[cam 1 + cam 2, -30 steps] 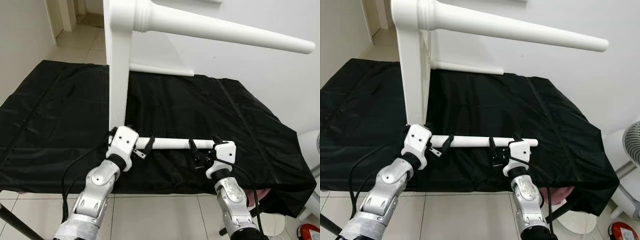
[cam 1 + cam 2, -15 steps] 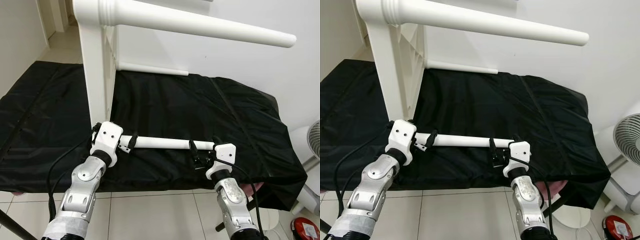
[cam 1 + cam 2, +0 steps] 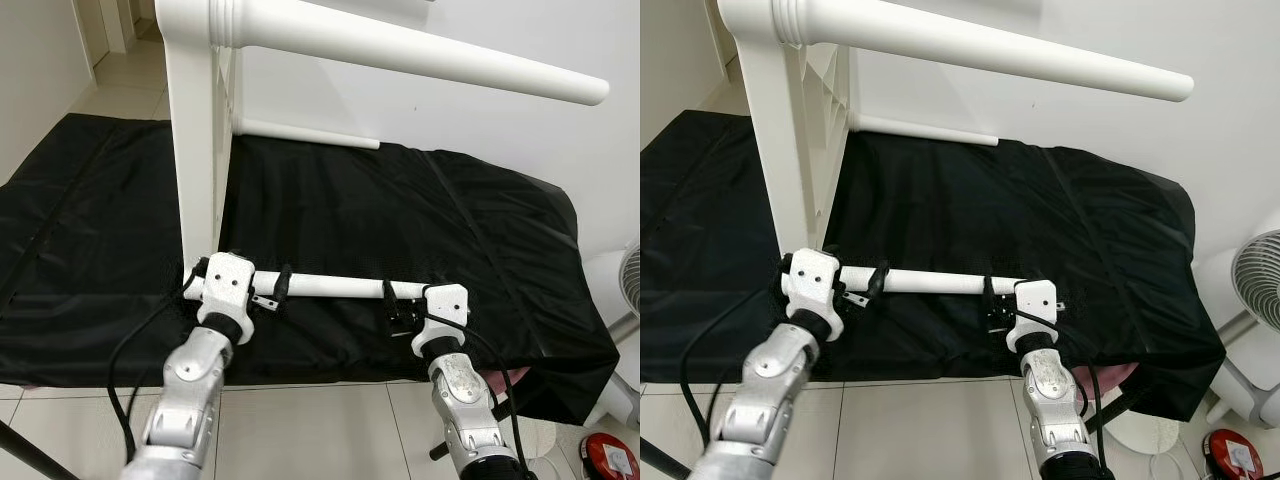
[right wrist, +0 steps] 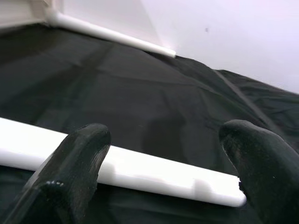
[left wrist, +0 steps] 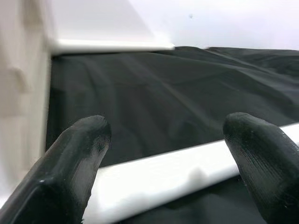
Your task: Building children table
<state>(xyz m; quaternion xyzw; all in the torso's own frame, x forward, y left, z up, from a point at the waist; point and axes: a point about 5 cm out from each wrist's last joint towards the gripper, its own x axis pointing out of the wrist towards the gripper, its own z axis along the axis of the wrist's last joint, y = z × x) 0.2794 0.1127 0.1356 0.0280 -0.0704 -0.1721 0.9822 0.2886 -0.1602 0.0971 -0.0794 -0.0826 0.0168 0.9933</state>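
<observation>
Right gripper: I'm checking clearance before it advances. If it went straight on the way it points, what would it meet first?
Probably the white table leg lying across between the right gripper fingers; past it, the black cloth. Depth is uncertain.

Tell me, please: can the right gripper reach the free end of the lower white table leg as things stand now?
Probably yes. The right gripper is already at the free end of the lower white leg, its open fingers to either side of it above the black cloth. Nothing lies between them.
</observation>
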